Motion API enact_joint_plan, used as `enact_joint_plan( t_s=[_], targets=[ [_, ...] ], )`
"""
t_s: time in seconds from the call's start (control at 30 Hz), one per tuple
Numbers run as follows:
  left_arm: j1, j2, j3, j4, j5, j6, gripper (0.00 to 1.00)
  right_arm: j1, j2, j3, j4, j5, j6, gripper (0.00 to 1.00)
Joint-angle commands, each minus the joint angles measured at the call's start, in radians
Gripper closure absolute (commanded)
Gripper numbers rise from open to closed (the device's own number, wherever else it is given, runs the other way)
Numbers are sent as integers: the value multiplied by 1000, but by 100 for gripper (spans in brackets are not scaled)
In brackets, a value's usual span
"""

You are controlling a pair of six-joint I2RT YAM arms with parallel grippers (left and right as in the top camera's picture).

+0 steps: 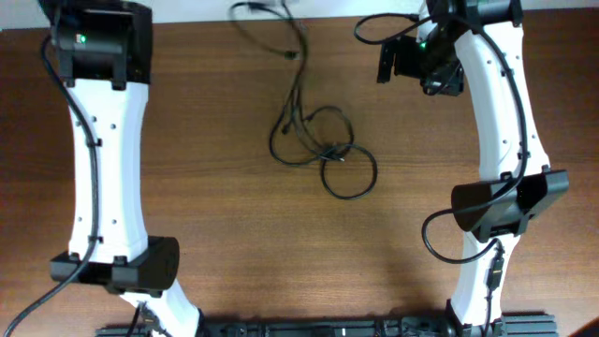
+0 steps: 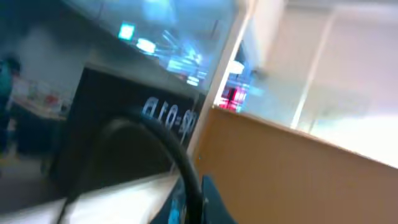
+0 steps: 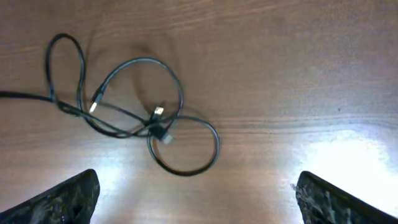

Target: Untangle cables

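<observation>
The cables point(image 1: 323, 150) are thin black cords lying in a loose tangle at the middle of the wooden table. One strand runs up to the far edge point(image 1: 271, 14). In the right wrist view the cables point(image 3: 158, 127) form overlapping loops with small plug ends at the crossing. My right gripper point(image 3: 199, 193) is open and empty, above the table and apart from the loops; overhead it sits at the far right point(image 1: 412, 61). My left gripper's housing point(image 1: 94, 42) is at the far left corner, and its fingers hold a cable. Its wrist view shows a black cable in front of the room, and its closed fingertips show at the bottom.
The wooden table point(image 1: 225, 206) has a far edge along the top of the overhead view. Both white arms stand at the sides, left point(image 1: 103, 168) and right point(image 1: 505, 140), with thick black arm wires along them.
</observation>
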Motion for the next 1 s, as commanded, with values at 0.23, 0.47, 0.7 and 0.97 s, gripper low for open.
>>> enact_joint_plan(
  t_s=[0.23, 0.47, 0.7, 0.97],
  targets=[
    [35, -48, 25, -435, -223, 178, 100, 6, 0, -20, 32, -70, -8, 1],
    [36, -81, 25, 305, 61, 164, 100, 6, 0, -20, 29, -135, -8, 2],
    [125, -87, 25, -308, -315, 553, 100, 6, 0, -20, 17, -133, -20, 1],
    [320, -74, 25, -487, -521, 674, 100, 6, 0, -20, 6, -134, -42, 1]
  ],
)
